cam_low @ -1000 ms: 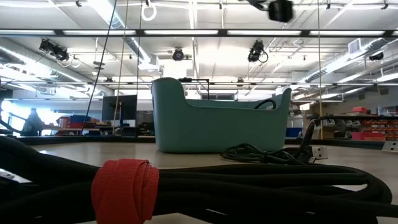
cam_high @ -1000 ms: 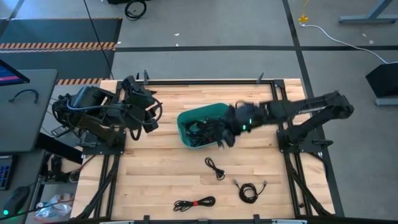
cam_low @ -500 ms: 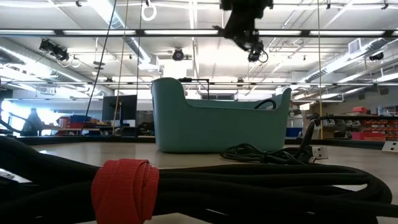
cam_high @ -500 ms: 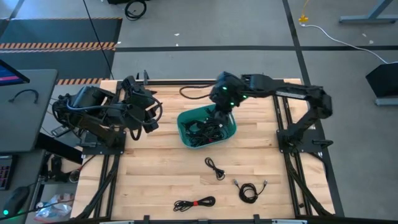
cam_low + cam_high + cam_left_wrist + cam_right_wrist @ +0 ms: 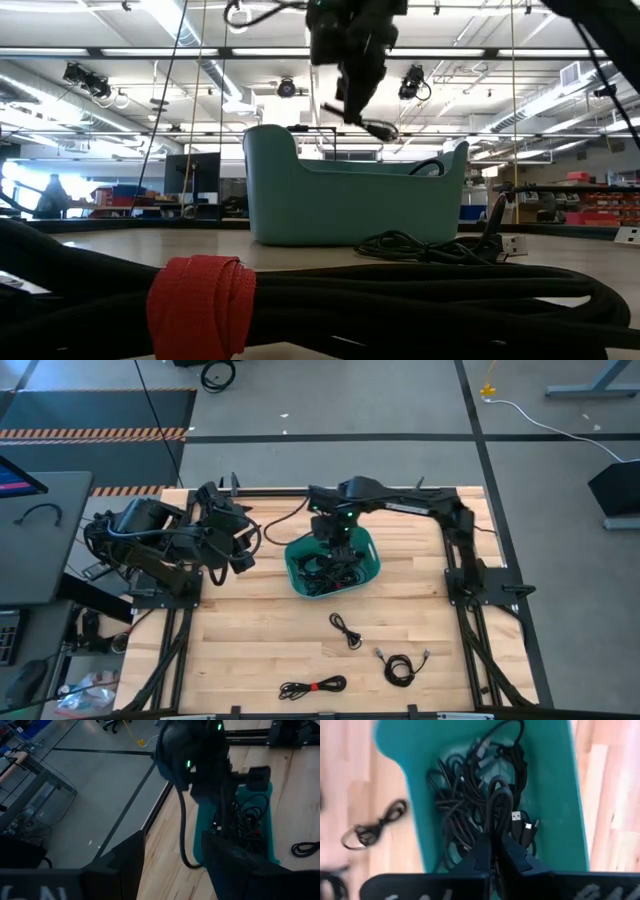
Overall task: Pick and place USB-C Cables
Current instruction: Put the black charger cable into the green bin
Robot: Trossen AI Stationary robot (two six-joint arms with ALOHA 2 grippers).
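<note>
A teal bin (image 5: 372, 566) stands mid-table with several coiled black USB-C cables (image 5: 465, 795) in it. My right gripper (image 5: 335, 543) hangs over the bin, pointing down, shut on one more black cable (image 5: 496, 805). In the low view this gripper (image 5: 352, 70) is above the bin's rim (image 5: 340, 165). Three cables lie flat on the near part of the table: a small one (image 5: 346, 630), a coil (image 5: 400, 666) and one with a red tie (image 5: 312, 686). My left gripper (image 5: 175, 870) waits open at the table's left side (image 5: 236, 546). My right gripper pinches a folded loop of the black cable (image 5: 493, 827) between its two fingers, coming from above and pointing down. The loop and its plug ends (image 5: 522, 827) hang below the fingers over the pile in the bin. In the low view the dangling end (image 5: 376, 128) is above the rim.
The bound cable's red tie (image 5: 200, 300) fills the low view's foreground, and a loose cable (image 5: 430, 245) lies before the bin (image 5: 340, 205). Bare wood (image 5: 250, 640) lies left of the loose cables. Black frame rails (image 5: 470, 630) run along the table's sides.
My right gripper has swung with the cable from the bin's right side toward the table's far edge, then left and down over the bin. Its wrist has rolled and tipped until it points down. It has stayed shut.
</note>
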